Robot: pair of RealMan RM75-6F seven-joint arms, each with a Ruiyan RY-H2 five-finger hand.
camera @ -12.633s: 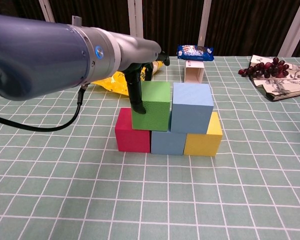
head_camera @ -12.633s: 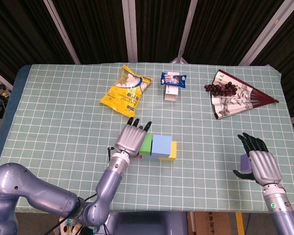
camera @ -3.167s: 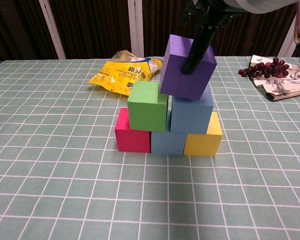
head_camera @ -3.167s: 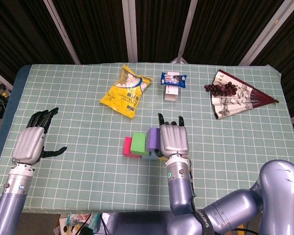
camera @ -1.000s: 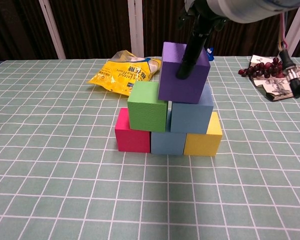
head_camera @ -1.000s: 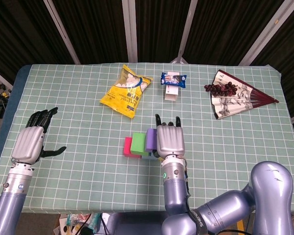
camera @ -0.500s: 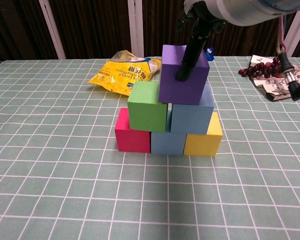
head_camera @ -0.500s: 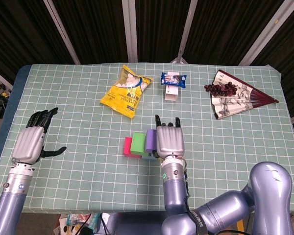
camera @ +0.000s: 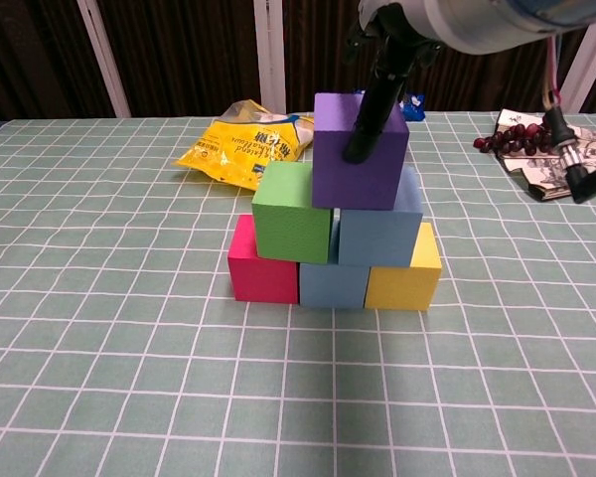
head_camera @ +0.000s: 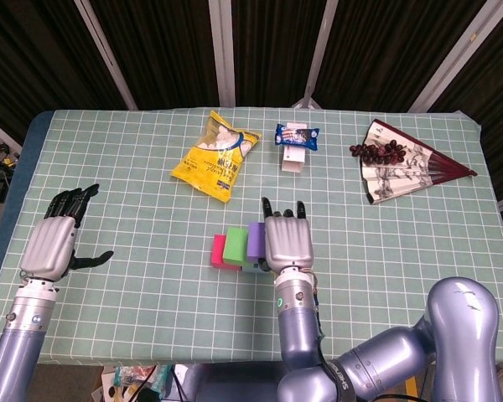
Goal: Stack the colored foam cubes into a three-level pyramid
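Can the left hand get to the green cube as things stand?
Probably yes. The left hand is open at the table's left side, and nothing lies between it and the green cube, whose left face is bare; the right hand holds the purple cube.

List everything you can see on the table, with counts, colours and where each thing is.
Purple cube: 1, top of the stack, held.
Green cube: 1, middle level, left.
Blue cubes: 2, light blue; middle right, bottom centre.
Red cube: 1, bottom left.
Yellow cube: 1, bottom right.
Snack bag: 1, yellow, behind the stack.
Small packet: 1, blue, on a white box.
Fan: 1, far right.
Grapes: 1 dark bunch, on the fan.
Left hand: open, left edge.
Right hand: holds the purple cube.
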